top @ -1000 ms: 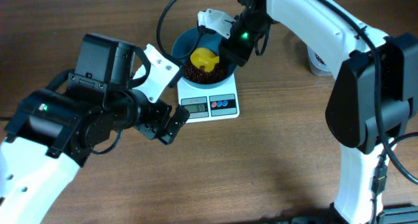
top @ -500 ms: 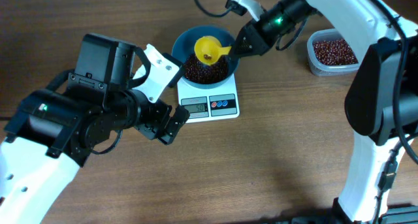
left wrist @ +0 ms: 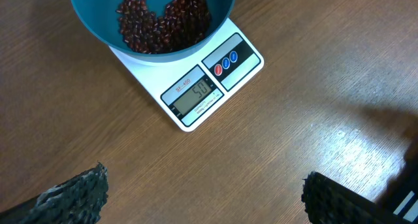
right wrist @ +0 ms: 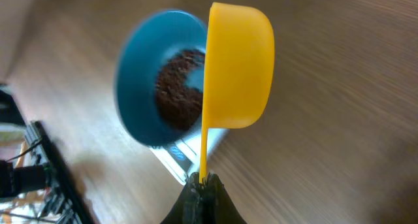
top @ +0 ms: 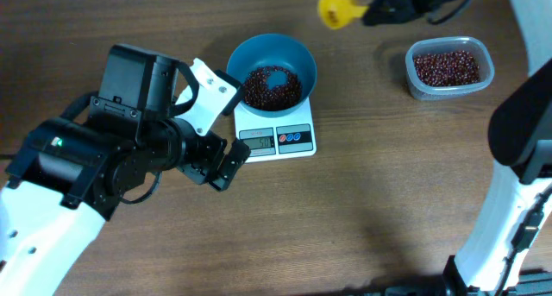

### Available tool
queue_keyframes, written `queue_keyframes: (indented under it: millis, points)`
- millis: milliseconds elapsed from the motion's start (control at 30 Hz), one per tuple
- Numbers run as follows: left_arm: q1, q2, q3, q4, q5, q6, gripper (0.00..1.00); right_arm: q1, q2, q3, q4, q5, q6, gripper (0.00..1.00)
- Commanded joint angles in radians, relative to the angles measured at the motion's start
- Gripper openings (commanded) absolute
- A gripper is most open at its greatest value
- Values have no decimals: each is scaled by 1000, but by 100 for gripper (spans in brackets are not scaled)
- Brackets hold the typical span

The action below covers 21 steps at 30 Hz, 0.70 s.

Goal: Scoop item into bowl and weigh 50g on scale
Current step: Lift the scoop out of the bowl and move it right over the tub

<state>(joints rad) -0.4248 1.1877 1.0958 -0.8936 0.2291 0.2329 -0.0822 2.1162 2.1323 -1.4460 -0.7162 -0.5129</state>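
The right gripper (top: 374, 18) is pinching the yellow scoop (top: 335, 7) by its handle end at the bench's far edge. The handle is running left to right, with the teal bowl the nearer vessel. The beans (top: 272, 87) are sitting in the teal bowl (top: 299, 56) on the white scale (top: 259, 123), whose display (left wrist: 196, 92) is apparently reading 50. The left gripper (top: 222, 162) is hanging wide open just beside the scale.

You're at a robotics lab bench, by the look of it: a white-and-black left arm (top: 78, 171) and right arm (top: 522, 132) flank a wood-grain table (top: 388, 201) carrying a small scale (top: 276, 136) – and past the table's edge your right wrist camera catches dark equipment framing (right wrist: 26, 178) hung with wiring
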Motion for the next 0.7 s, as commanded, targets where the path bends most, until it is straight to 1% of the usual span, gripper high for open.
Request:
queue_keyframes:
  millis: [0,167,233,300,400,500,667]
  points:
    - [2,2,16,-1,11,16,99,-86,-36,39,-71,121,21,4]
    - [2,2,16,-1,11,16,99,-227,-36,39,-219,288,21,4]
    - [2,2,16,-1,11,16,99,-266,-36,39,-224,367,35,4]
    - [2,2,16,-1,11,16,99,-290,-36,39,-182,482,61,4]
    - [2,2,16,-1,11,16,99,-271,-36,39,-118,655,74,4]
    - [2,2,16,-1,11,16,99,-223,-36,39,-113,821,101,4]
    - [2,2,16,-1,11,15,99,-130,-36,39,-117,945,111,4]
